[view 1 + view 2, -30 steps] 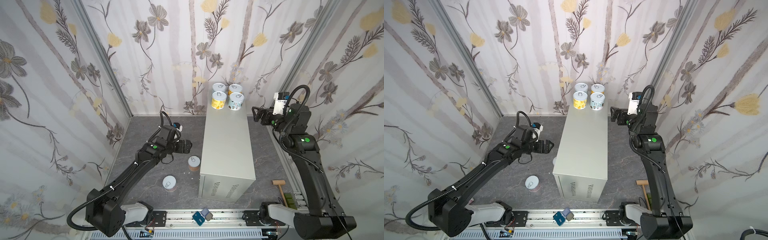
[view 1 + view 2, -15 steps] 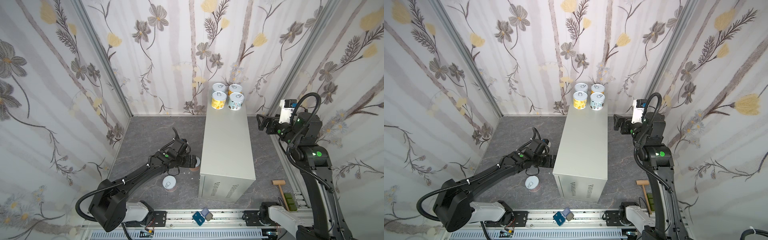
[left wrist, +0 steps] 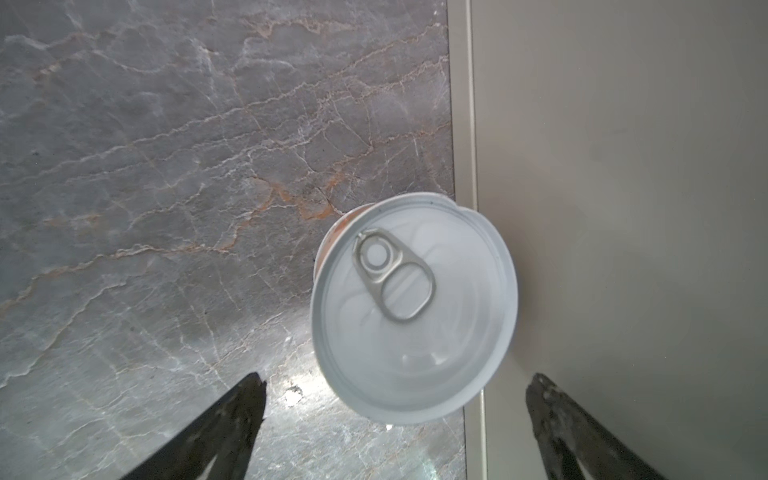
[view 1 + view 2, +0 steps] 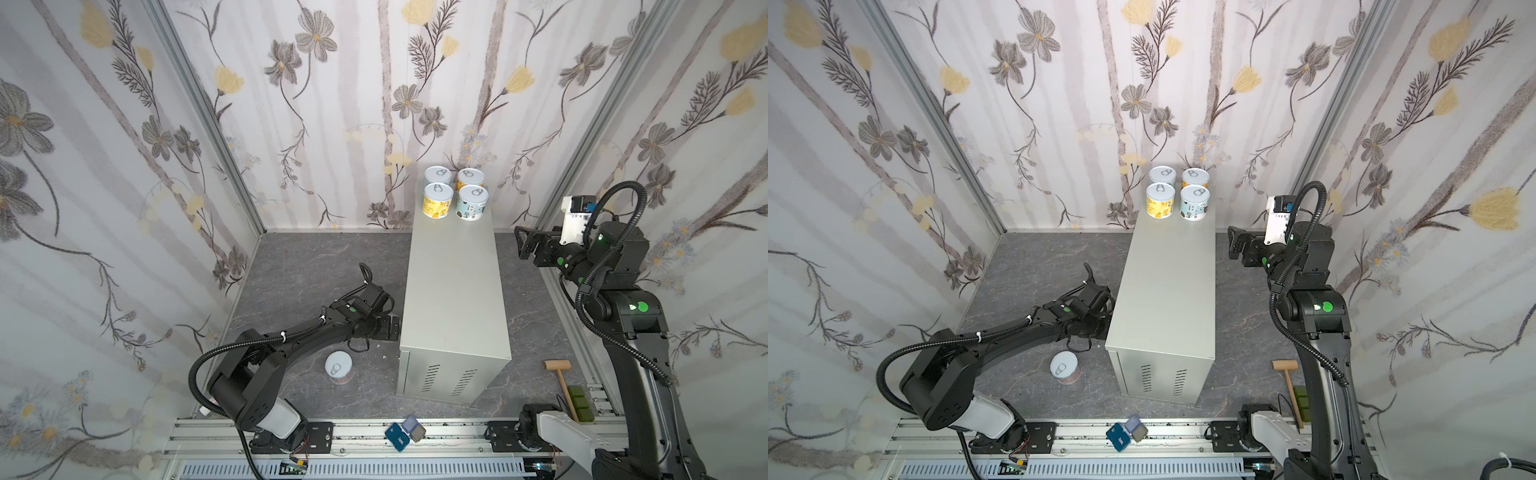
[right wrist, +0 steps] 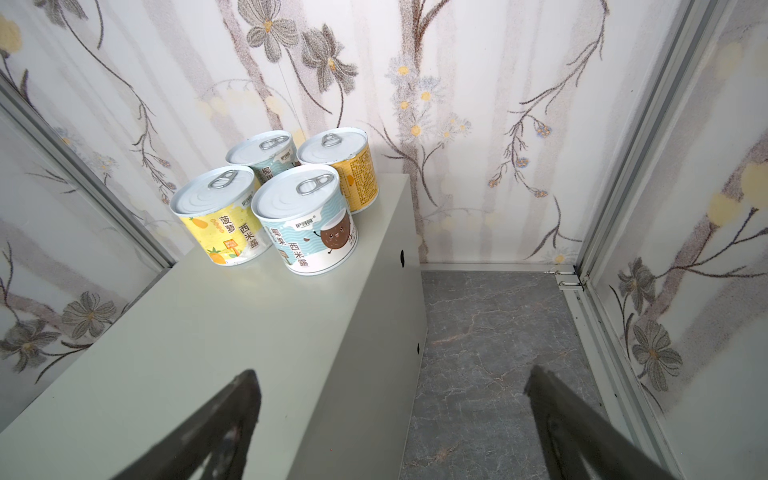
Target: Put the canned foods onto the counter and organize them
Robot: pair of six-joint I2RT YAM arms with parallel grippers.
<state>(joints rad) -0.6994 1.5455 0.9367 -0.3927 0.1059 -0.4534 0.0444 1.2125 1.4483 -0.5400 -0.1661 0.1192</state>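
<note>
The counter point(image 4: 453, 291) is a long light grey cabinet mid-floor. Several cans stand grouped at its far end, among them a yellow one point(image 4: 437, 200) and a light blue one point(image 4: 471, 203), both clear in the right wrist view: yellow point(image 5: 220, 220), blue point(image 5: 307, 224). A pink-labelled can point(image 4: 338, 368) stands on the floor left of the counter's front end. My left gripper point(image 4: 390, 326) hangs open low beside the counter's left wall, over another can point(image 3: 415, 307) that stands against that wall, ahead of the fingertips. My right gripper point(image 4: 521, 245) is open and empty, right of the counter's far half.
A wooden mallet point(image 4: 559, 372) and green blocks point(image 4: 577, 403) lie on the floor at the front right. Small blue and grey cards point(image 4: 405, 432) sit on the front rail. Flowered walls close in three sides. The dark marbled floor point(image 4: 316, 266) surrounds the counter.
My left arm has swung down and forward to the floor beside the counter, covering the can there. My right arm has drawn back to the right, away from the cans.
</note>
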